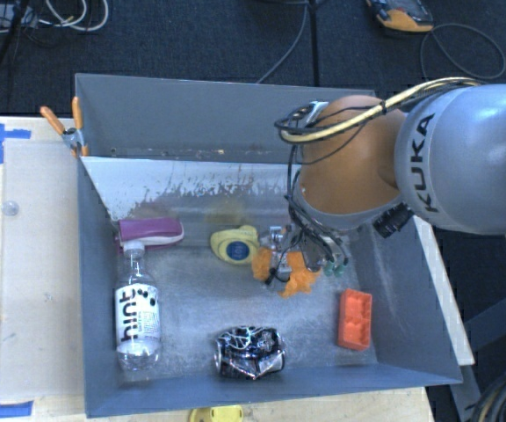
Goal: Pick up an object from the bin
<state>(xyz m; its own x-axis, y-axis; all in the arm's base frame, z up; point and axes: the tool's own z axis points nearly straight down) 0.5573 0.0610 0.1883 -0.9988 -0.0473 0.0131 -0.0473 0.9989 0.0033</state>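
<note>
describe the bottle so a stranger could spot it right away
In the grey bin, look to the view's lower-left corner: the bottle lies there on its side, neck toward a purple thing. It alone is clear, with "hint" in black letters on a white label.

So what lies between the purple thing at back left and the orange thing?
In the camera view, a yellow round thing with a blue centre lies between the purple thing and the orange thing, nearer the orange one.
</note>
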